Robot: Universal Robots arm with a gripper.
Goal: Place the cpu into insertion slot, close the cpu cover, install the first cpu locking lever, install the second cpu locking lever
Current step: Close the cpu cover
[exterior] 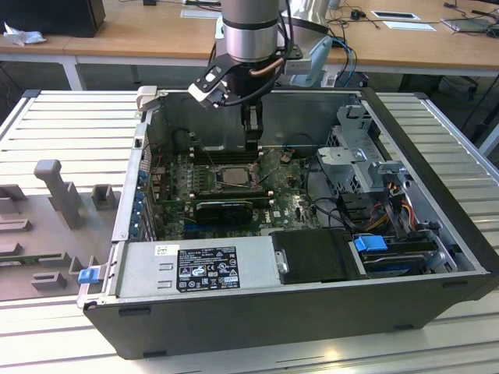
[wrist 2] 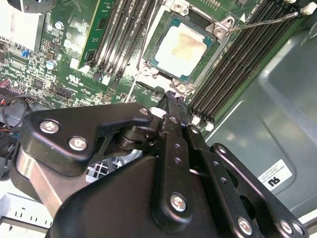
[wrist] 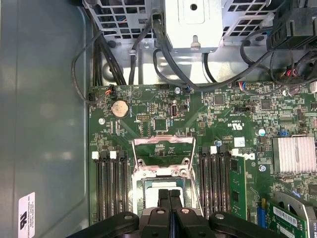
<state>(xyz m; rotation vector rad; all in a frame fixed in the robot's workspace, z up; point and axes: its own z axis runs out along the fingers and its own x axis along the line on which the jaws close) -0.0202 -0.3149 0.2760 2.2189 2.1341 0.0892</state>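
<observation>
Silver-grey cpu (wrist 2: 182,45) is seated in the slot (wrist 2: 224,26) on the green motherboard (wrist 2: 64,59), metal top facing up. The gripper (wrist 2: 171,95) is just beside the slot's near edge, with its black fingers pressed together and nothing between them. In the first wrist view the joined fingertips of the gripper (wrist: 169,192) overlap the cpu (wrist: 150,195); whether they touch it cannot be told. The cover (wrist: 163,143) is folded open on the far side of the slot (wrist: 140,173) from the gripper, and bare board shows through its window. A thin wire lever (wrist 2: 262,21) runs out from one slot corner across the memory slots (wrist 2: 237,64).

In the exterior view the arm reaches straight down into an open computer case (exterior: 312,312), the gripper (exterior: 251,146) hanging above the back edge of the slot (exterior: 226,178). The case lies on its side on a ribbed grey metal table (exterior: 70,125). Grey fixture blocks (exterior: 54,187) stand on the table at the exterior view's left. Wooden desks (exterior: 140,35) line the room behind.
</observation>
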